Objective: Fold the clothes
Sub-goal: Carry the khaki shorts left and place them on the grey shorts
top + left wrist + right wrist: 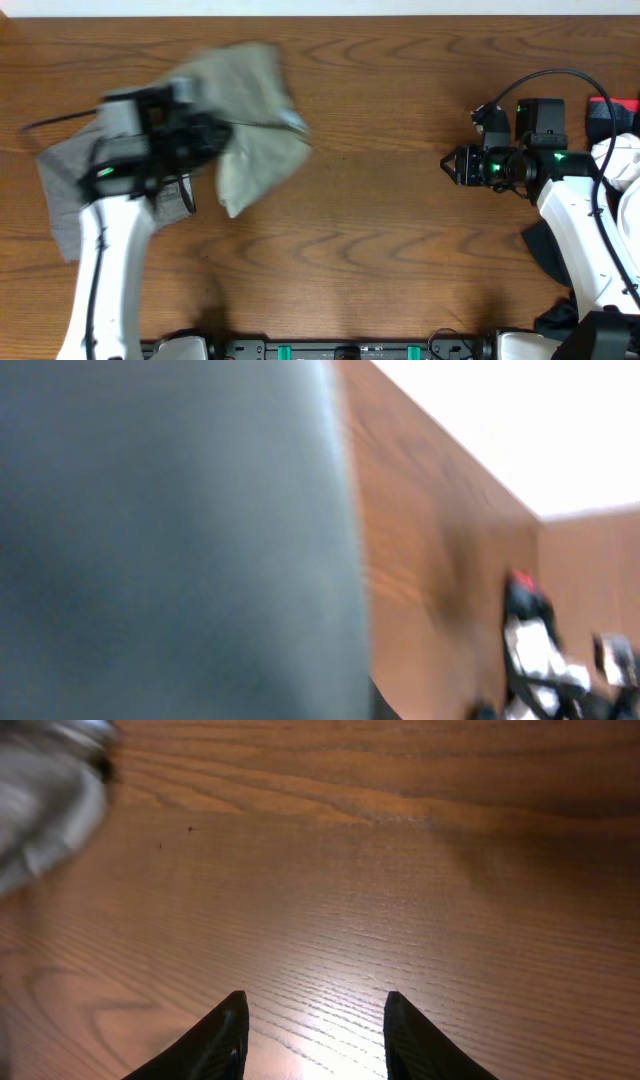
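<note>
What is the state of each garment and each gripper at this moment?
left gripper: over the fabric, blurred; shut, holding the khaki shorts.
right gripper: open, empty, above the table.
khaki shorts: crumpled, blurred, at the left gripper.
grey shorts: lying flat on the table, partly hidden.

The grey shorts (255, 125) lie left on the table (400, 260), right tool (452, 166) opposite.

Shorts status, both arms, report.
Left gripper at khaki shorts, blurred, shut on them. Right gripper open, empty, over table. Khaki shorts bunched, unfolded, grey shorts beside. No obstruction seen.
</note>
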### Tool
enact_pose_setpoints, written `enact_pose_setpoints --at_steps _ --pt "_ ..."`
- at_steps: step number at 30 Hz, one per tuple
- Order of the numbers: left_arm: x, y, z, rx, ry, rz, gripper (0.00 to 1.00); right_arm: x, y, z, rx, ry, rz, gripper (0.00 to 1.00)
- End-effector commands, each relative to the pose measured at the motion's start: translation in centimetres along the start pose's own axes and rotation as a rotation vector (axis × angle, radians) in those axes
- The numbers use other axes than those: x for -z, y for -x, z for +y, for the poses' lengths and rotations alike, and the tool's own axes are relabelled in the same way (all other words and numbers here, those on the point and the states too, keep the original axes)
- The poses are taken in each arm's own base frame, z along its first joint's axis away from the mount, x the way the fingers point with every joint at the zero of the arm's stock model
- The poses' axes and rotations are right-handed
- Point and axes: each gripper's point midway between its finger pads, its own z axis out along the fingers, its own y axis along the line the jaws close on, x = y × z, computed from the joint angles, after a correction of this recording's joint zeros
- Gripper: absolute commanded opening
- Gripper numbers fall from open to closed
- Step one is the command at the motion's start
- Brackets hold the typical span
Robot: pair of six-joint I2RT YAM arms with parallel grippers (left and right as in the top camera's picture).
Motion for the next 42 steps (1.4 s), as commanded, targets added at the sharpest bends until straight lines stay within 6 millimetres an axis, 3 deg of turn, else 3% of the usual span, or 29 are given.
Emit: enact_pose_setpoints --at_steps 1,6,12,14,16,20,23,27,30,33,37,42 --pt "3.1 2.5 3.9 0.008 0.081 -0.096 0.06 -0.1 0.2 0.7 0.024 0.021 0.000 0.42" --pt "6.7 4.7 12.6 0.033 0.343 -0.185 0.06 -0.1 0.3 0.7 0.017 0.021 -0.001 0.42" --pt "7.8 4.8 17.9 0.103 0.429 -0.174 0.06 -0.1 0.3 0.7 0.017 0.021 -0.002 0.42" --pt "7.4 5.0 17.8 0.110 0.393 -0.174 0.06 -0.1 0.3 0.7 0.016 0.021 -0.001 0.42" --pt "6.9 5.9 16.1 0.109 0.291 -0.203 0.06 -0.1 0.3 0.7 0.013 0.021 -0.001 0.42" --pt "6.1 9.2 8.1 0.001 -0.067 -0.263 0.06 -0.1 0.5 0.7 0.015 0.021 -0.011 0.42" --pt "5.1 10.3 2.6 -0.127 -0.208 -0.276 0.06 -0.1 0.8 0.7 -0.005 0.021 -0.021 0.42" --pt "3.3 9.4 -0.7 -0.287 -0.259 -0.248 0.06 -0.1 1.0 0.7 -0.044 0.023 -0.030 0.41" --pt "2.7 8.9 0.7 -0.338 -0.204 -0.231 0.06 -0.1 0.9 0.8 -0.049 0.027 -0.026 0.41" --pt "3.2 9.7 4.6 -0.330 -0.078 -0.252 0.06 -0.1 0.9 0.8 -0.050 0.026 -0.024 0.41" --pt "5.6 11.6 9.0 -0.291 0.043 -0.325 0.06 -0.1 1.0 0.8 -0.047 0.027 -0.031 0.40" --pt "8.7 13.5 11.6 -0.275 0.104 -0.422 0.06 -0.1 1.2 0.8 -0.044 0.027 -0.036 0.40"
